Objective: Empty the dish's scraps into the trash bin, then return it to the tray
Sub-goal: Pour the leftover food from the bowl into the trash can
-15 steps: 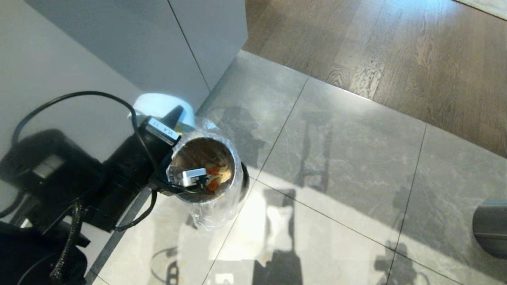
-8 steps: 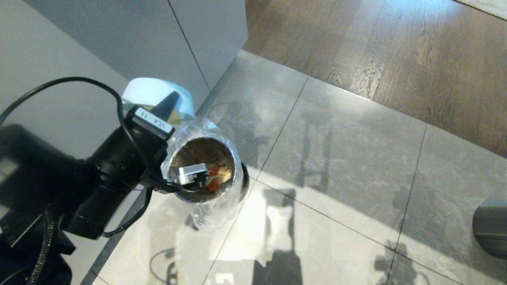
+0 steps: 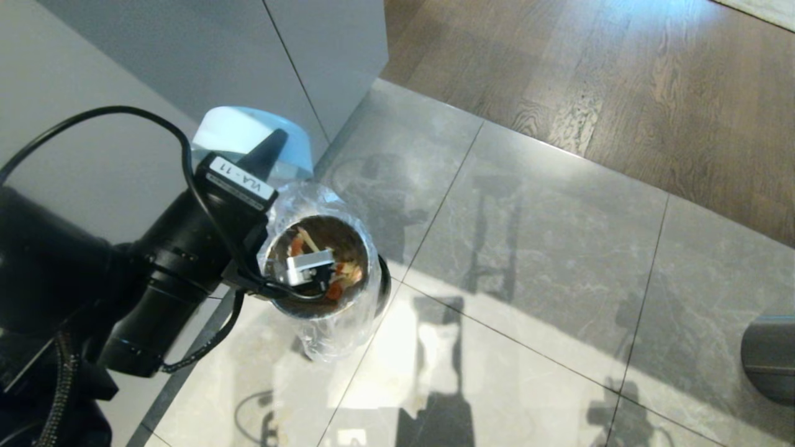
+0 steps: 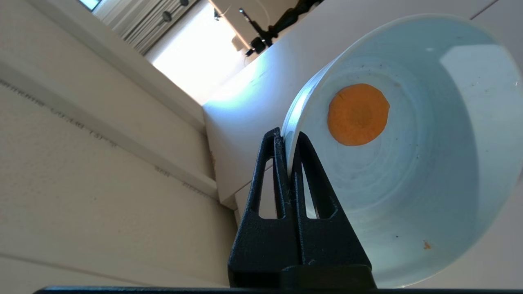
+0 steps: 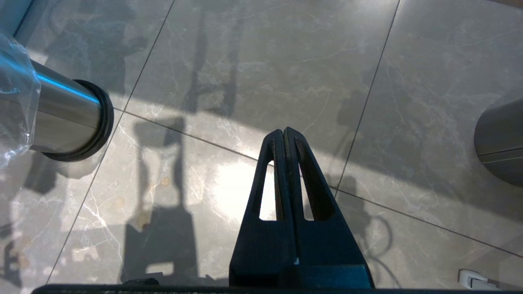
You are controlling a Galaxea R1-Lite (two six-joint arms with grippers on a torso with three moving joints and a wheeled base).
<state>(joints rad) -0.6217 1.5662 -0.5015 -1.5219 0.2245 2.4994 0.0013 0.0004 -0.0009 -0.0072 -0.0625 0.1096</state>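
My left gripper (image 4: 288, 136) is shut on the rim of the dish (image 4: 408, 171), one finger inside and one outside. The pale blue-white dish (image 3: 245, 133) is tipped over, up and behind the trash bin (image 3: 371, 251), its opening facing down toward the gripper (image 3: 276, 138). One round orange slice of the scraps (image 4: 358, 114) still sticks to the dish's inner bottom. More orange and pale scraps (image 3: 338, 287) lie inside the bagged steel trash bin (image 5: 65, 116). The tray is out of view. Over the floor tiles, my right gripper (image 5: 284, 132) hangs shut and empty.
Grey cabinet fronts (image 3: 205, 68) rise just behind the dish and bin. A darker, bagless cylinder bin (image 3: 770, 357) stands at the far right on the grey tiles. Wood flooring (image 3: 590, 74) begins beyond the tiles.
My left arm has lifted and tipped the dish farther, away from the bin's mouth. More scraps now lie in the bin. The right arm has not moved.
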